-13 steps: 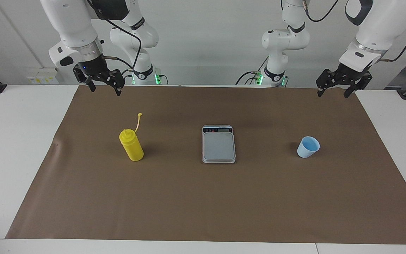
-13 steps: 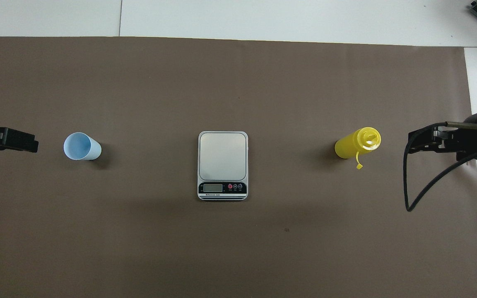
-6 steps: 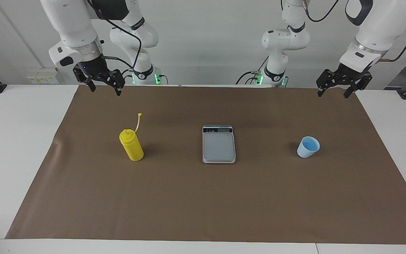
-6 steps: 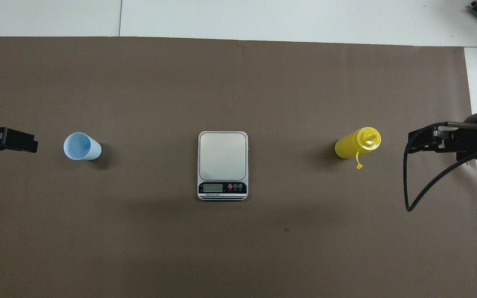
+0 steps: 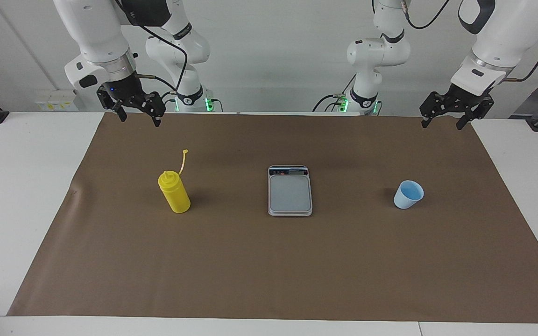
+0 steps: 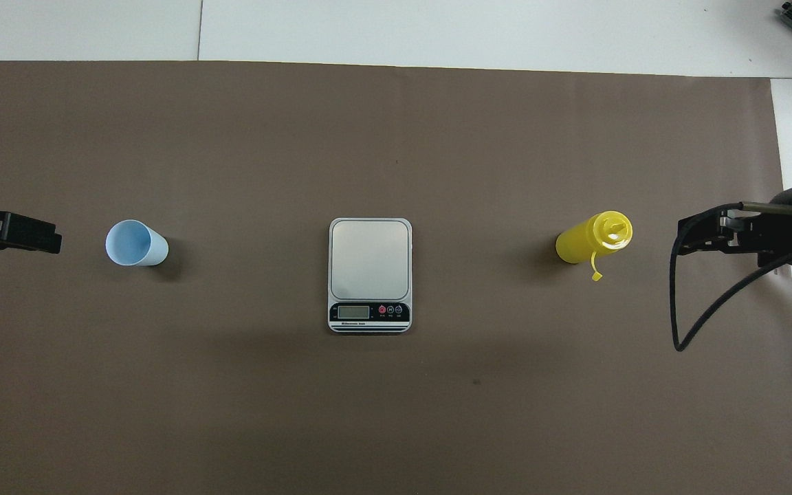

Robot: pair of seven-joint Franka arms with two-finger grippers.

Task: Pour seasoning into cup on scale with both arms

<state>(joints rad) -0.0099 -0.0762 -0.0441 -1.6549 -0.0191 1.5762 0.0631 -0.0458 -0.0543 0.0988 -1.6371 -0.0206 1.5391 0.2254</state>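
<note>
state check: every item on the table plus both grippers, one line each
seasoning bottle: upright on the mat, cap off and hanging by its strap, not held
cup: upright on the mat, not on the scale, looks empty
scale: flat on the mat, plate bare
left gripper: open, holding nothing, raised over the mat's edge
right gripper: open, holding nothing, raised over the mat's edge

Matt brown paper sheet covered the smooth white table. Inward from the open right gripper: glossy yellow plastic seasoning. Scale had a brushed-metal plate. Cup was smooth matt plastic.
</note>
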